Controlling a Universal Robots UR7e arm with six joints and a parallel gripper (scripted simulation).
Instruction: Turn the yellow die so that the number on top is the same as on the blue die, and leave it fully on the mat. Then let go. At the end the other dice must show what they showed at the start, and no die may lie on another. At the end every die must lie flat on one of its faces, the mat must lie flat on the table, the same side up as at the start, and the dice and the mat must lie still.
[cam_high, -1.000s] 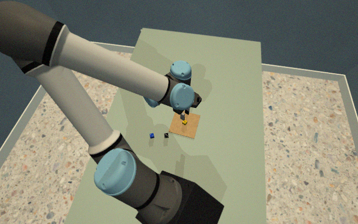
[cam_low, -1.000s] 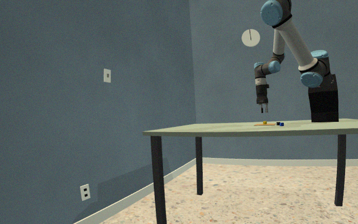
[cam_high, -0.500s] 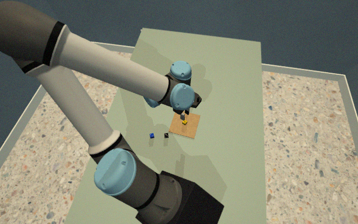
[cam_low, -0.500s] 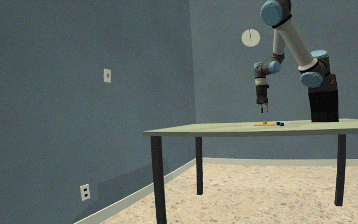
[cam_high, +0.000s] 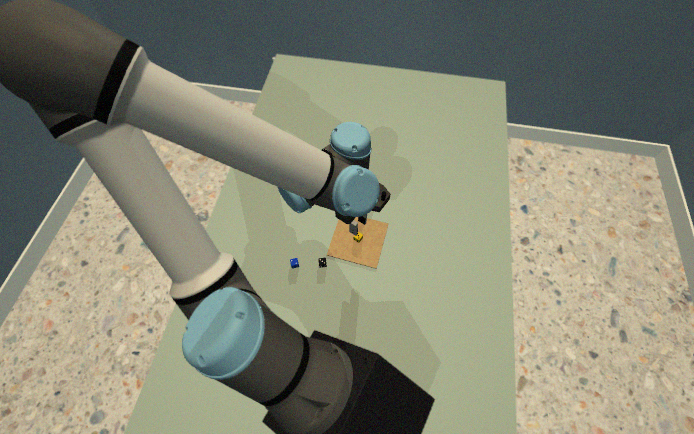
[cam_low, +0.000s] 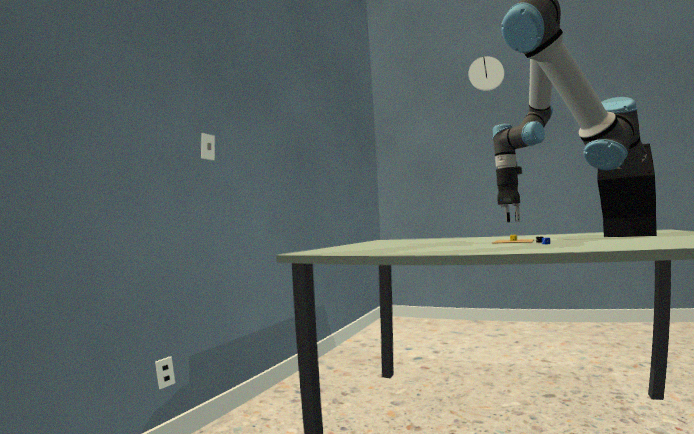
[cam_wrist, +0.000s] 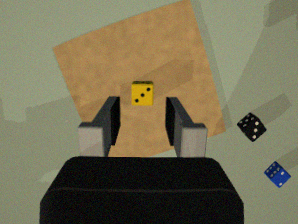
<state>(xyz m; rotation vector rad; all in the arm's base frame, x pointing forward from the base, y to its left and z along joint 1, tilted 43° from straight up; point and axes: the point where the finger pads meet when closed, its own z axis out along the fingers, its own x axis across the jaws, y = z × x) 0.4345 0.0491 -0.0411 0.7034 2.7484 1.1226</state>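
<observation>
The yellow die (cam_high: 358, 236) (cam_low: 512, 237) (cam_wrist: 141, 94) lies flat near the middle of the tan mat (cam_high: 368, 253) (cam_low: 499, 241) (cam_wrist: 100, 56), with three pips on top in the wrist view. The blue die (cam_high: 294, 262) (cam_low: 546, 240) (cam_wrist: 277, 173) lies on the table off the mat; its top shows several pips, too small to count. My gripper (cam_high: 355, 226) (cam_low: 512, 219) (cam_wrist: 142, 111) is open and empty, hanging straight above the yellow die with a clear gap below the fingertips.
A black die (cam_high: 322, 262) (cam_low: 538, 238) (cam_wrist: 252, 125) lies on the green table (cam_high: 450, 204) (cam_low: 409, 250) between the blue die and the mat. The arm's base (cam_high: 368, 388) (cam_low: 626, 199) stands at the table's near end.
</observation>
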